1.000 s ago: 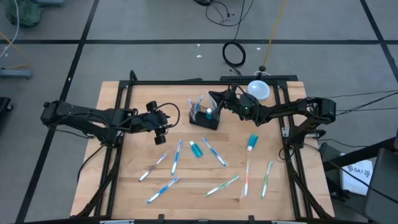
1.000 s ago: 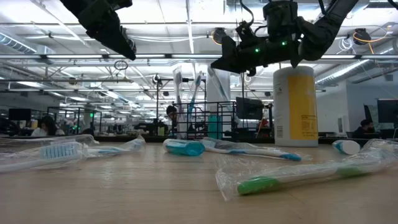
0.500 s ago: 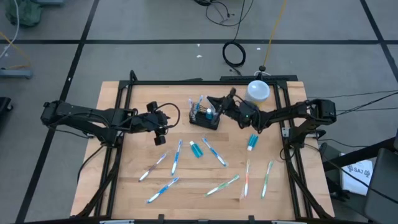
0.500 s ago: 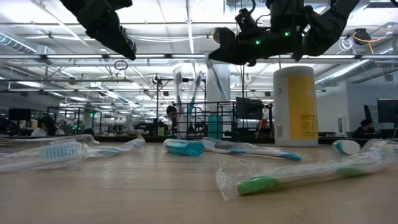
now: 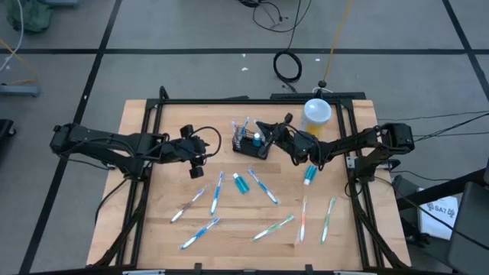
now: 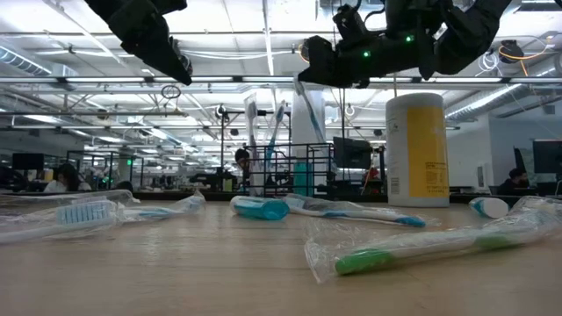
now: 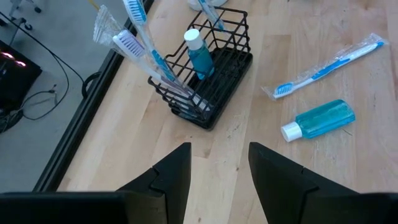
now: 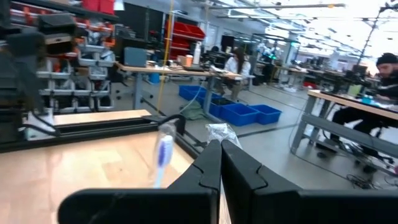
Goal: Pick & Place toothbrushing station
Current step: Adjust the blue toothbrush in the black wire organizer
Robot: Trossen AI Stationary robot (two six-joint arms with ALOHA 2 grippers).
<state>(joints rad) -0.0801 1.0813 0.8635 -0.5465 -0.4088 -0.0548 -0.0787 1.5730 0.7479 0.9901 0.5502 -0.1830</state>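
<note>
Partly stocked, the toothbrushing station (image 5: 251,143) stands at the tabletop's (image 5: 168,179) far middle as the right gripper (image 5: 263,128), fingers pinching a wrapped toothbrush (image 6: 304,104), hovers above; left gripper (image 5: 200,162) waits, fingers apart, several brushes unplaced.

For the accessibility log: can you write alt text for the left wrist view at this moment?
A black wire caddy stands on a wooden table, holding wrapped toothbrushes and a small blue bottle. Beside it lie another wrapped toothbrush and a teal bottle. The open left gripper hangs above bare wood.
</note>
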